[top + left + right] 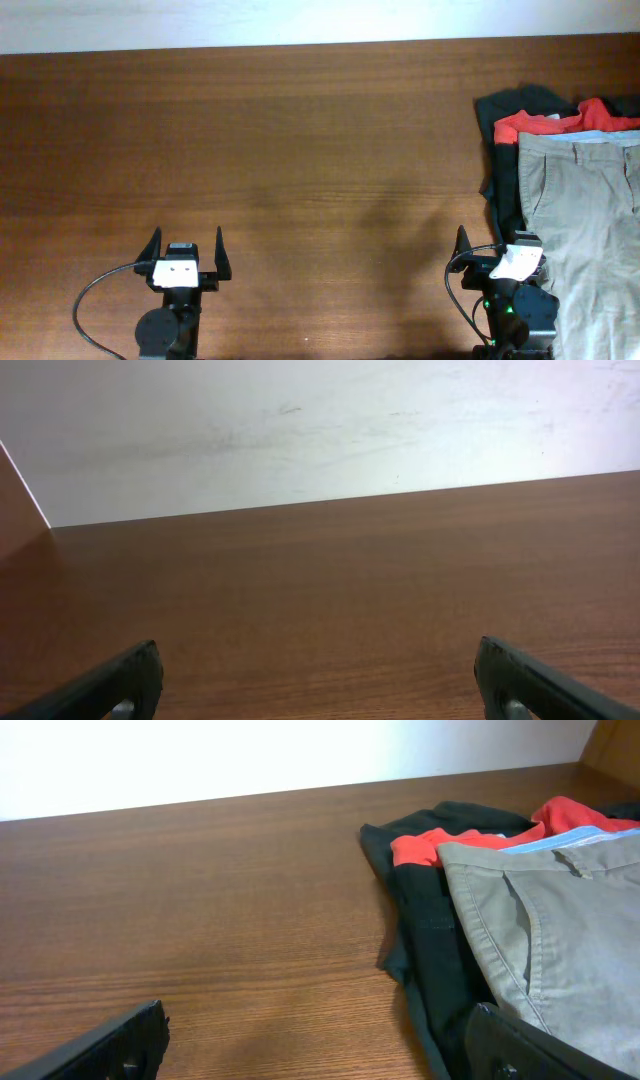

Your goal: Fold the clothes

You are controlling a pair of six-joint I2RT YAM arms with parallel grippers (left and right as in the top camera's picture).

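Note:
The khaki-beige clothes [590,220] lie at the table's right edge on top of a pile, waistband towards the back with a strip of pale blue lining showing. They also show in the right wrist view [560,930]. My right gripper [497,243] is open and empty at the front, just left of the pile; its right finger overlaps the pile's edge in the right wrist view [318,1035]. My left gripper [187,247] is open and empty at the front left, over bare wood, as the left wrist view [318,670] shows.
A black garment [500,140] and a red-orange garment [560,118] lie under the khaki clothes. The brown wooden table [280,150] stretches left of the pile. A white wall [300,420] runs along the back edge.

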